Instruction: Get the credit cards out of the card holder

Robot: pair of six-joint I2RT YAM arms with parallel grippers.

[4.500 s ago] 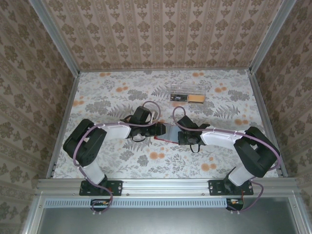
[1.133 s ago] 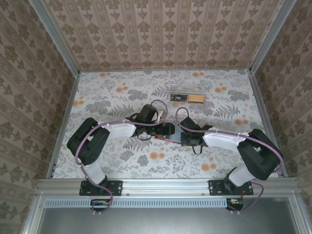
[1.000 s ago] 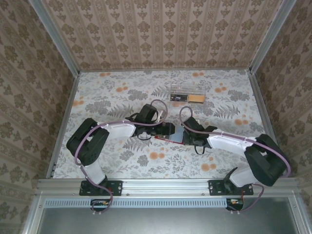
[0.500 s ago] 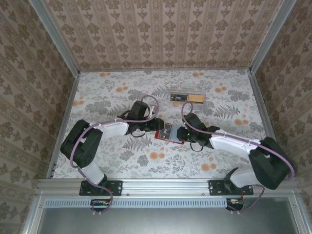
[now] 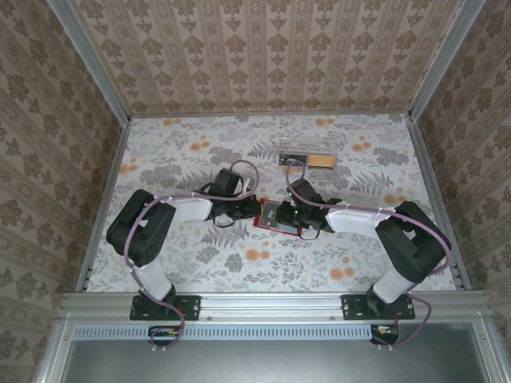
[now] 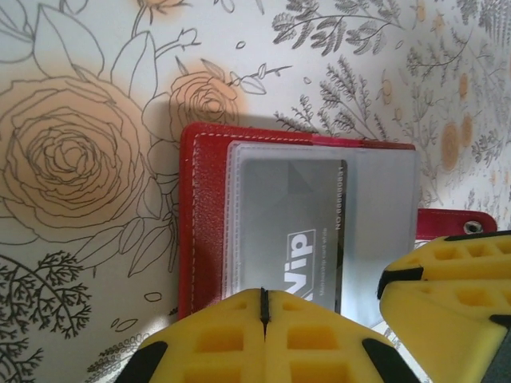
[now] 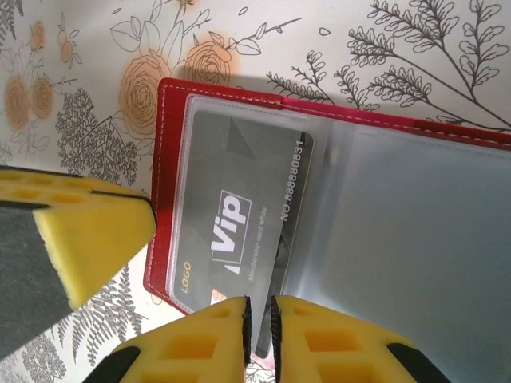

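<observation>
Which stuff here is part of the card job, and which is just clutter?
Job: red card holder, grey card inside it, left claw, right claw.
Lying about: clear plastic box, far side.

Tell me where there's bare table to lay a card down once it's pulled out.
Free: the near strip of table in front of the card holder; the far-left patch behind the left arm; the far corner right of the clear box. Crowded: the middle, where the left gripper and right gripper meet over the holder.
</observation>
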